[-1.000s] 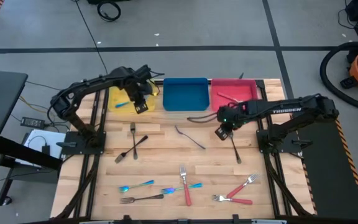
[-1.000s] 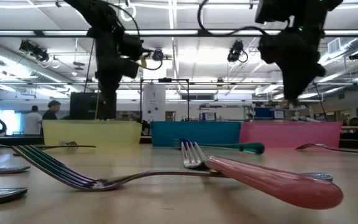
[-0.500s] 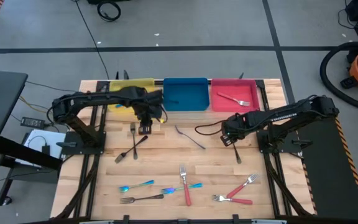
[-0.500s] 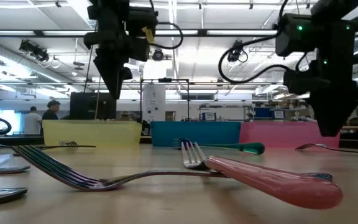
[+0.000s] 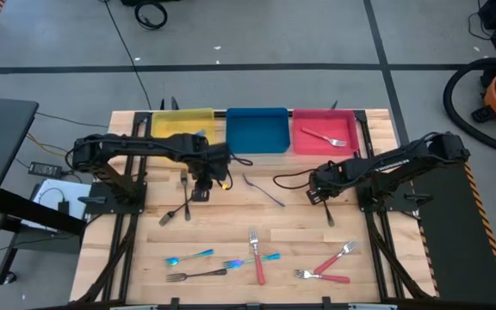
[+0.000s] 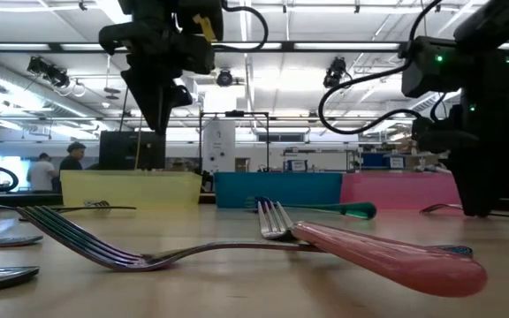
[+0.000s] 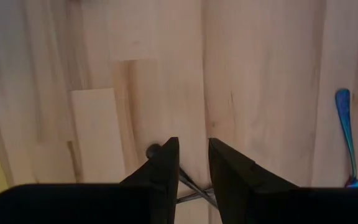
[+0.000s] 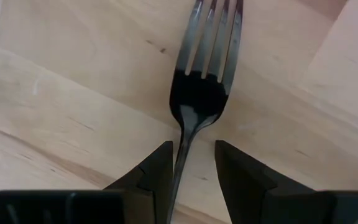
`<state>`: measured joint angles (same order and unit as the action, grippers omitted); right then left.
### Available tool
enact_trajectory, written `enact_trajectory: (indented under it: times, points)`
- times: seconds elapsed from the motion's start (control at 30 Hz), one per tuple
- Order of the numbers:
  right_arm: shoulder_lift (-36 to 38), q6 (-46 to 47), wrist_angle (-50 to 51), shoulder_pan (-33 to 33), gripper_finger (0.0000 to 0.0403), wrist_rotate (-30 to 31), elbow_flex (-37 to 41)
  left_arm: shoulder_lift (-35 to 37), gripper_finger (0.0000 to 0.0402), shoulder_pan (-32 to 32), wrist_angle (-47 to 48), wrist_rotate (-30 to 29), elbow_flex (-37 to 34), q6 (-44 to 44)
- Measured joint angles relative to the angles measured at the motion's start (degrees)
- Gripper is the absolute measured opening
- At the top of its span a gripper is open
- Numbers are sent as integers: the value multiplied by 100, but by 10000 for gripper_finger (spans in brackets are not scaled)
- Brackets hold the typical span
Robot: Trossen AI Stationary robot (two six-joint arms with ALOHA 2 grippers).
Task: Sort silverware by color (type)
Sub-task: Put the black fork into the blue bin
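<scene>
Near edge of the desk [image 5: 377, 258] first: unsorted silverware lay untouched there, a red-handled fork [image 5: 257, 255] crossed over a blue iridescent one [image 5: 252, 259], two more red-handled forks [image 5: 328, 266] to its right, a blue piece [image 5: 188, 257] and a dark fork [image 5: 195, 275] to its left. None of these had moved over the last second.

Mid-desk is where the change was. Both arms had come down from the tray row. Right gripper [image 5: 323, 195] had dropped from beside the red tray to desk level and sat over a dark fork [image 8: 201, 74]; wrist view showed the handle running between the two fingers [image 8: 157, 171], jaws parted either side, not yet pinched. Left gripper [image 5: 201, 189] had swung off the yellow tray and hung over the pair of crossed dark forks [image 5: 182, 200], jaws slightly apart, dark handles visible at the gap in its wrist view. It stood higher than the right gripper in the low view. Another dark utensil [image 5: 263, 189] lay alone between the arms.

Far edge: yellow tray [image 5: 179, 120], blue tray [image 5: 257, 131], red tray [image 5: 327, 138] holding one fork [image 5: 323, 137].

Read: both arms were lined up for next picks, both on dark pieces. Sort looked early, most of it still loose.
</scene>
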<state>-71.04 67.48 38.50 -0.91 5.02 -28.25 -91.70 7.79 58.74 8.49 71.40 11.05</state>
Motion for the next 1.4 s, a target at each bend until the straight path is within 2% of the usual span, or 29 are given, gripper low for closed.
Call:
enact_trajectory:
  times: [0.17, 0.27, 0.57, 0.87, 1.13, 1.4]
  points:
    - [13, -27, -78, -4, 125, 140, 66, 0, 86, -6, -43, -2, -1, 0]
    - [11, -104, -72, -4, 109, 157, 74, 0, 86, 4, -67, -2, -1, 0]
    - [6, -285, -122, -2, 13, 247, 81, 0, 86, 7, -64, -3, -1, 1]
    - [-25, -605, -138, 23, 11, 265, -71, 0, 86, 71, 261, -8, -3, 314]
    - [-16, -2039, -489, 616, 11, 453, -1039, -2, 86, 395, 366, -15, -5, 370]
    - [-14, -4193, -1564, 1802, 11, 549, -1921, -2, 86, 833, 376, -27, -5, 611]
